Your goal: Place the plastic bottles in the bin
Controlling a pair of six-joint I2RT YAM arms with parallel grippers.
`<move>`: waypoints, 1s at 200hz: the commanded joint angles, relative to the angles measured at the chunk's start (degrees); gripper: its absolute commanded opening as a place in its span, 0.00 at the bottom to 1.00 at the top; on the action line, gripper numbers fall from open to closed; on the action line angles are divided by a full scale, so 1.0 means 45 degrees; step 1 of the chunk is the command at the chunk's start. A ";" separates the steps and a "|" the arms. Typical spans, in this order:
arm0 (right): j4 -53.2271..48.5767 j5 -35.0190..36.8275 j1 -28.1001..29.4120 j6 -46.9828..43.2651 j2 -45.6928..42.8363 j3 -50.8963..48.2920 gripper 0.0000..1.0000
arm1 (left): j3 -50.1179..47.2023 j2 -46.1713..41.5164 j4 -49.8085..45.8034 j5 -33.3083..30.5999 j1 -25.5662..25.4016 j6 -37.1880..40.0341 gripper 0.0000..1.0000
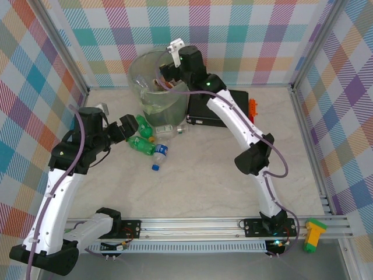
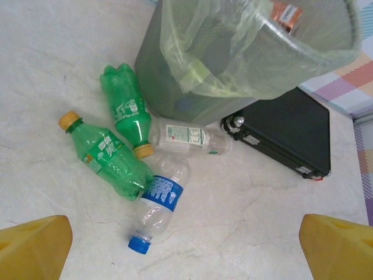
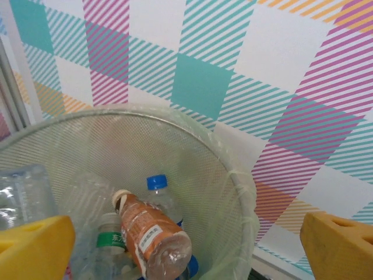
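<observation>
The bin stands at the back of the table, lined with a clear bag. Beside its base lie several plastic bottles: two green ones, a clear one with a white-green label and a clear one with a blue label and cap. My left gripper hovers open above and near these, holding nothing. My right gripper hangs open over the bin's mouth. Inside lie a brown bottle, a blue-capped clear one and a green-labelled one.
A flat black case lies right of the bin, touching it, with an orange piece at its far side. Checkered walls close the back and sides. A yellow-green block sits on the front rail at right.
</observation>
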 commanded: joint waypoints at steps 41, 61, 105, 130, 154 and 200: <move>-0.0972 -0.0301 0.0524 0.3045 -0.3367 -0.3926 0.99 | -0.1757 -0.0082 0.0305 0.1374 -0.0112 0.0242 0.99; -0.0714 -0.0262 0.0730 0.3992 -0.4664 -0.5939 0.99 | -0.2320 0.0034 0.0282 0.1905 -0.0112 0.0337 0.94; -0.0414 -0.0563 0.1117 0.5983 -0.7249 -0.9715 0.99 | -0.3837 0.0188 0.0949 0.3038 -0.0593 0.0413 0.89; -0.0515 -0.0851 0.1313 0.6522 -0.8381 -1.1122 0.99 | -0.4049 0.0791 0.1167 0.2755 -0.1185 0.0544 0.86; -0.0621 -0.1229 0.1377 0.6812 -0.9279 -1.2194 0.99 | -0.4034 0.1578 0.1650 0.2093 -0.1986 0.0570 0.82; -0.0855 -0.1423 0.1397 0.6529 -1.0631 -1.3498 0.99 | -0.2930 0.4375 0.2245 -0.0105 -0.3754 0.0661 0.77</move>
